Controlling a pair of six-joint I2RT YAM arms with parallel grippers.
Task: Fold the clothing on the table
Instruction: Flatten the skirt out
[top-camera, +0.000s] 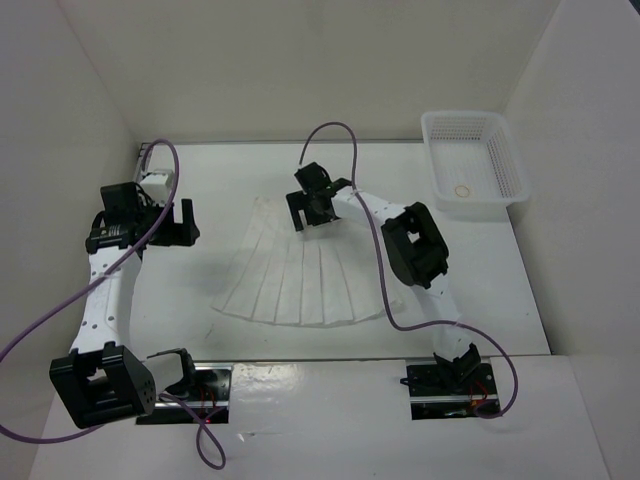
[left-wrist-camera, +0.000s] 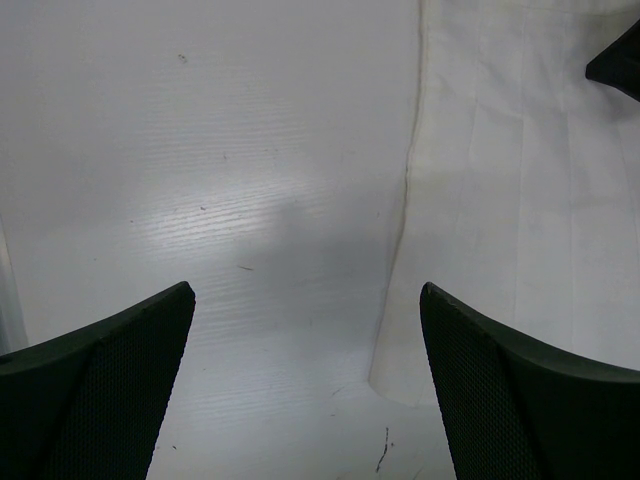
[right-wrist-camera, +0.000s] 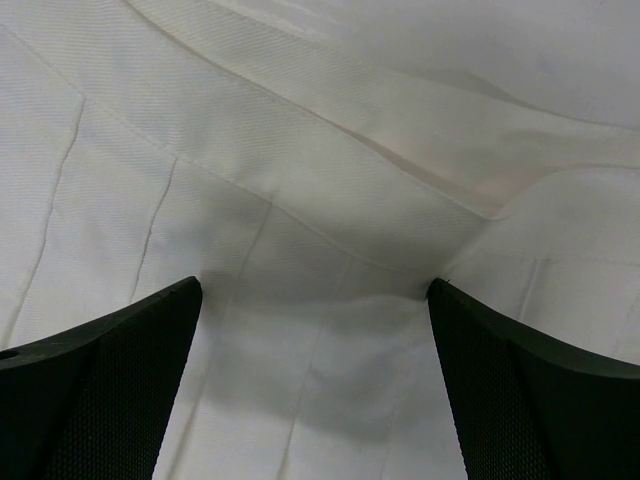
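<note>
We see the clothing (top-camera: 300, 275) fanned flat mid-desk (top-camera: 200, 180). R claw (right-wrist-camera: 313, 285) is spread wide just above its far narrow edge. L claw (left-wrist-camera: 307, 287) is spread too, over bare desk beside the left edge. We'd drop R straight down, pinch the whole band, and bring L in low.

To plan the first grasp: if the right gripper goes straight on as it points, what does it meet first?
Most likely the clothing, near its narrow far end: fabric fills the view ahead of the open right gripper.

Right gripper (right-wrist-camera: 315, 385) wide apart, low over creased white clothing (right-wrist-camera: 300, 170).
</note>
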